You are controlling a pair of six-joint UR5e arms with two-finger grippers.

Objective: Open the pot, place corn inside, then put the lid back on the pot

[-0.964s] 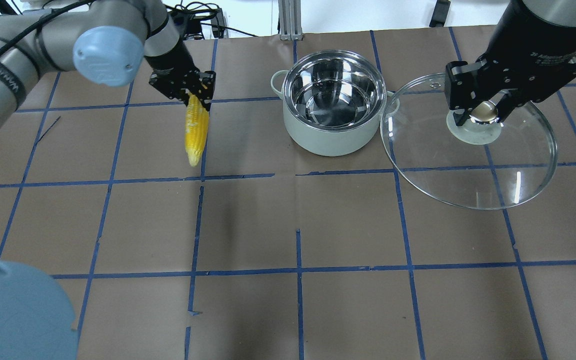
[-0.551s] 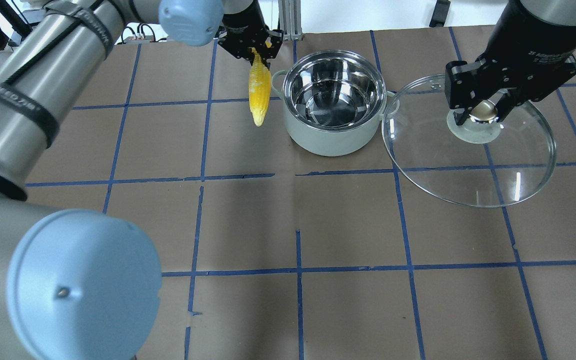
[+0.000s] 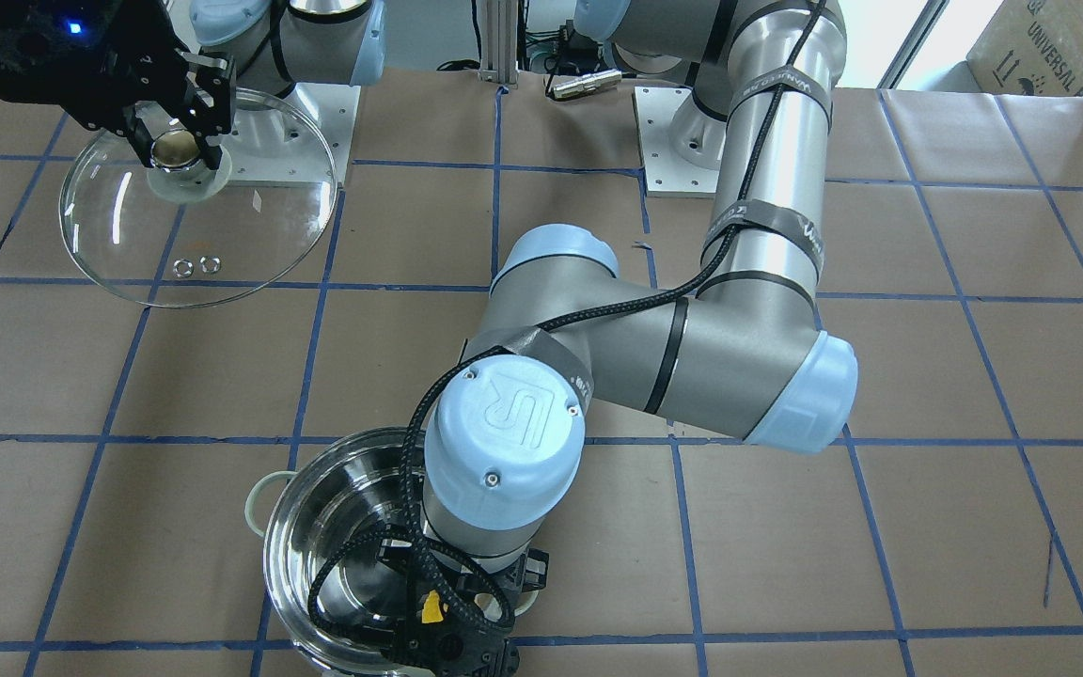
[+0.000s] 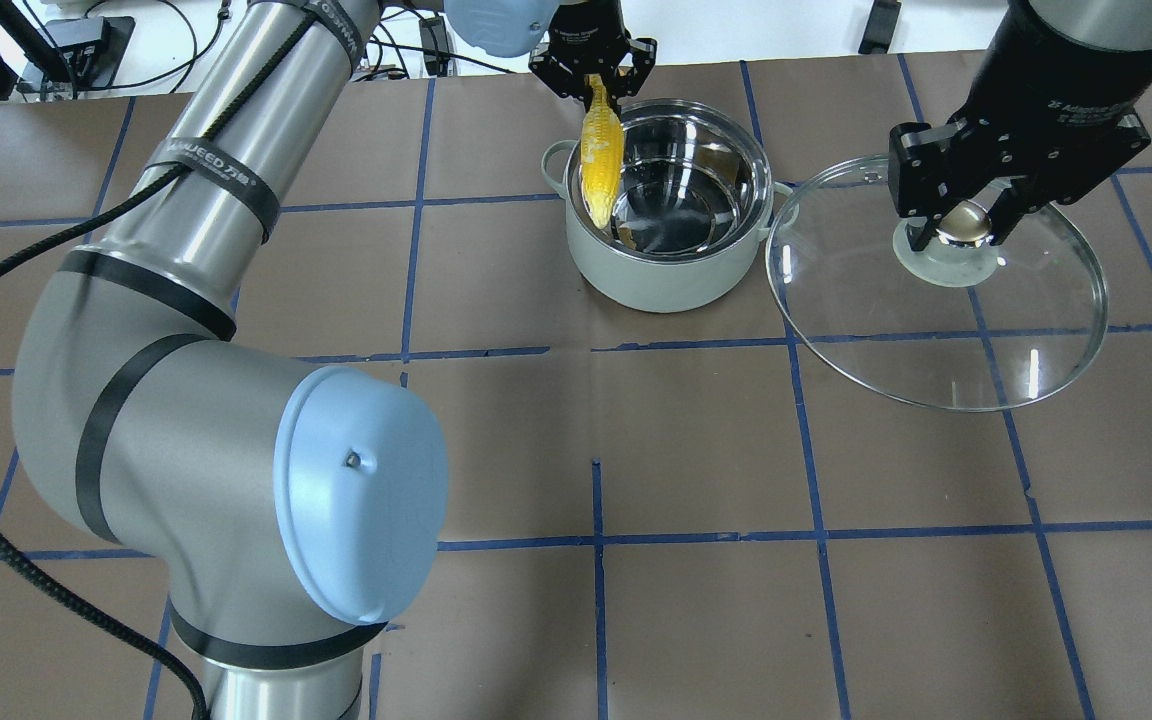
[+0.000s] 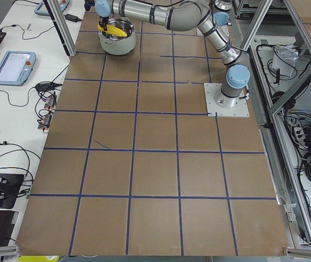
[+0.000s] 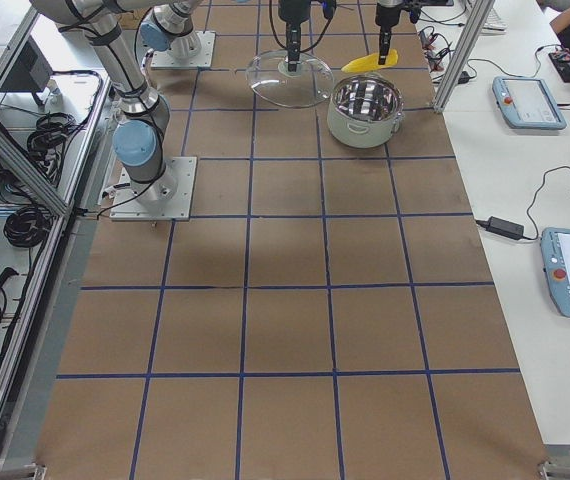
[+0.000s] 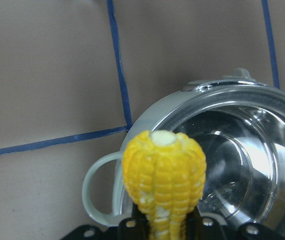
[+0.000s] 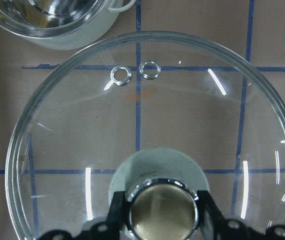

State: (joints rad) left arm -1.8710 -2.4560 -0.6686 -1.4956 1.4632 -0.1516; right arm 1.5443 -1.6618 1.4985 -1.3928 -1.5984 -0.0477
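The jaws of my left gripper (image 4: 591, 78) pinch the corn (image 4: 602, 160) by its fat end, with its tip over the open pot (image 4: 671, 275). It looks hard, bumpy and light. My right gripper (image 4: 966, 222) squeezes the knob (image 8: 163, 212) of the lid (image 4: 936, 340) beside the pot. Glass breaks easily.

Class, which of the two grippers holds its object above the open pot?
The left gripper: its yellow corn cob hangs over the rim of the shiny steel pot. The right gripper holds the clear glass lid off beside the pot.
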